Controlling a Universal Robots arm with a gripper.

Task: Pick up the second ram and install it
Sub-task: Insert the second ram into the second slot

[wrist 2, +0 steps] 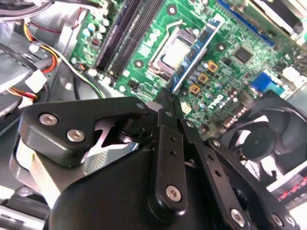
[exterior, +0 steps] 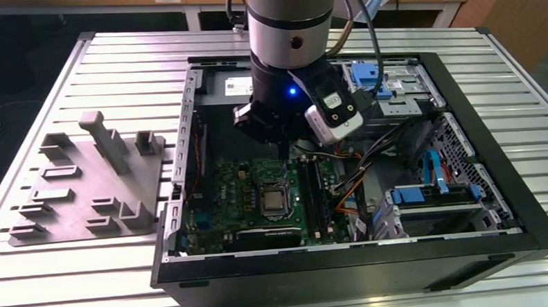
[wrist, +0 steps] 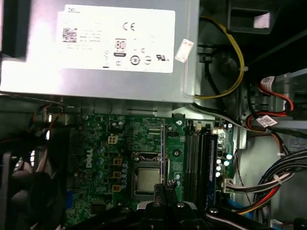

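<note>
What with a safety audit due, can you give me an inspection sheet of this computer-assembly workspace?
Surface: silver slatted metal table, bearing an open black computer case.
Job's things: thin blue-green second ram stick, held by the gripper above the green motherboard, not in the black slot rails.
Clutter: grey moulded fixture tray on the table, at the exterior view's left of the case.
Grippers: black gripper shut on the ram stick's end.
Cables: orange and black wire bundles inside the case.
Surroundings: wooden furniture behind the table.
</note>
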